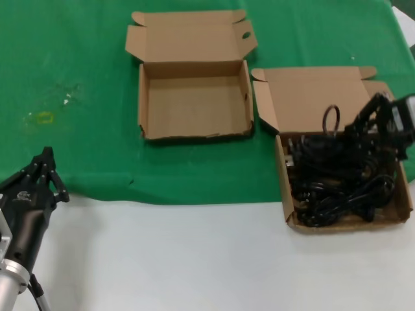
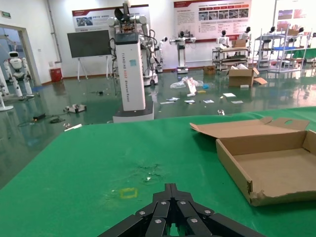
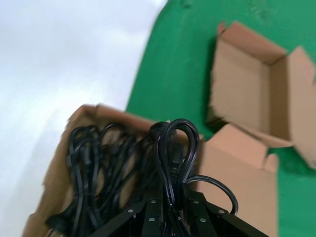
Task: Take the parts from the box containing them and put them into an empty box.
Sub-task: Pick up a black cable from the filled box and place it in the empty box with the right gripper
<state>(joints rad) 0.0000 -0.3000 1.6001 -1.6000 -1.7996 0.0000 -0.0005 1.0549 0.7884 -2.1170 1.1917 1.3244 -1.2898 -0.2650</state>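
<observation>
The right gripper [image 1: 358,128] hangs over the far side of the box containing the parts [image 1: 286,170], its body cut off by the edge of the head view. Its fingers [image 3: 190,207] are clenched on one black power cord [image 3: 174,153], whose doubled loop rises just ahead of the fingertips; in the right wrist view the fingers' lower ends fall outside the picture, and where the rest of the held cord runs cannot be made out. Directly beneath the gripper the other parts [image 1: 337,184] lie in a tangled heap, single cords and plugs hard to tell apart, filling the tray. This box's lid lies open flat on the green cloth [image 1: 78,78], just beyond the gripper. The empty box [image 1: 194,97] sits well to the right gripper's left, on the cloth, lid folded back, an oval hole near one corner of the lid, its tray bare.

The left gripper [image 1: 47,170] waits far off at the near edge of the cloth, where the white table [image 1: 162,259] begins; its fingers [image 2: 170,205] meet in a closed point, holding nothing, with a small yellow mark [image 2: 128,193] on the cloth just ahead of them.
</observation>
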